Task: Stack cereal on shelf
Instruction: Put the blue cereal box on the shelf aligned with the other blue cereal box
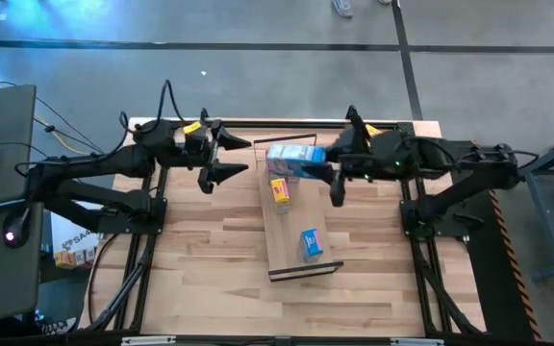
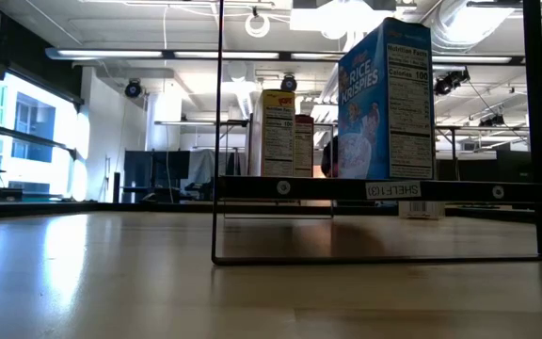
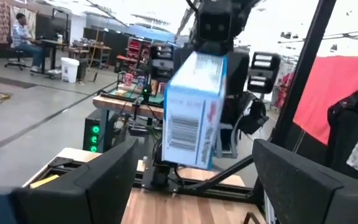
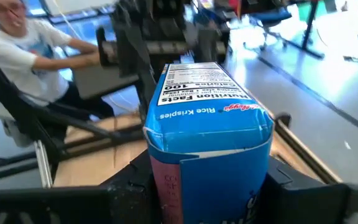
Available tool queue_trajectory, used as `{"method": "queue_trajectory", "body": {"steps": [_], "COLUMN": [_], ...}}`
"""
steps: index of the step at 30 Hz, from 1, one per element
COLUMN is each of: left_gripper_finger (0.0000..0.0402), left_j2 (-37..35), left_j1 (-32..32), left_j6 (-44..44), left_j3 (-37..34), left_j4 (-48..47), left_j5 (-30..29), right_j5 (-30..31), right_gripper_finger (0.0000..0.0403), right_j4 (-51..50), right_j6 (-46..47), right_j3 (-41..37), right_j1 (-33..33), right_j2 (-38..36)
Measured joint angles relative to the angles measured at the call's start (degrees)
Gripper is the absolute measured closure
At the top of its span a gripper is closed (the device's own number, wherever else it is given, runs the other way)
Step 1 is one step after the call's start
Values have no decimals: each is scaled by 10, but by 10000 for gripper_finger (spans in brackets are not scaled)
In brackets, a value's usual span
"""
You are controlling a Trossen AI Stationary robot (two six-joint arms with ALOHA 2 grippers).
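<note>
Cardboard, thin-walled and light: the light blue cereal box (image 1: 294,160) should weigh little, flex if squeezed across its broad printed faces, and slide somewhat on its glossy print. Best hold, by my judgement, is across the narrow sides near mid-height, with moderate pressure so the panels do not cave.

Right gripper (image 1: 336,181) has its jaws closed part-way on this box, which sits between them and hangs over the far end of the shelf (image 1: 296,245). Right wrist view shows the box (image 4: 207,134) filling the gap between the jaws, nutrition panel facing the camera; a pink surface shows below it, possibly a second box, cannot tell.

Left gripper (image 1: 227,157) stands just beside the box on its left, jaws spread wide and holding nothing. Left wrist view shows the box (image 3: 194,109) ahead of the open fingers (image 3: 104,180), apart from them, barcode side toward the camera.

On the shelf: a yellow box (image 1: 279,190) near the held one and another light blue box (image 1: 311,242) toward the near end, both upright in the low view. Worktop (image 1: 210,279) carries the shelf.
</note>
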Motion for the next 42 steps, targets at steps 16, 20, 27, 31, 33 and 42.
{"method": "queue_trajectory", "body": {"steps": [16, 20, 27, 31, 33, 42], "left_gripper_finger": [94, 94, 94, 106, 123, 262], "left_j2": [71, 82, 105, 107, 107, 105], "left_j1": [-13, -22, -22, -18, -14, 14], "left_j6": [0, 6, 6, 7, 12, 16], "left_j3": [0, 0, -1, -1, -1, -1], "left_j4": [103, 110, 151, 138, 133, 131], "left_j5": [-19, 24, 27, 42, 55, 70], "right_j5": [-143, -157, -196, -186, -184, -185], "right_gripper_finger": [264, 264, 264, 264, 264, 264], "right_j4": [95, 97, 101, 127, 134, 131], "right_j6": [-64, -48, -27, -29, -28, -25], "right_j3": [-2, -2, -2, -3, -3, -3], "right_j1": [-72, -84, -86, -87, -88, -88], "right_j2": [28, 31, 60, 61, 59, 58]}}
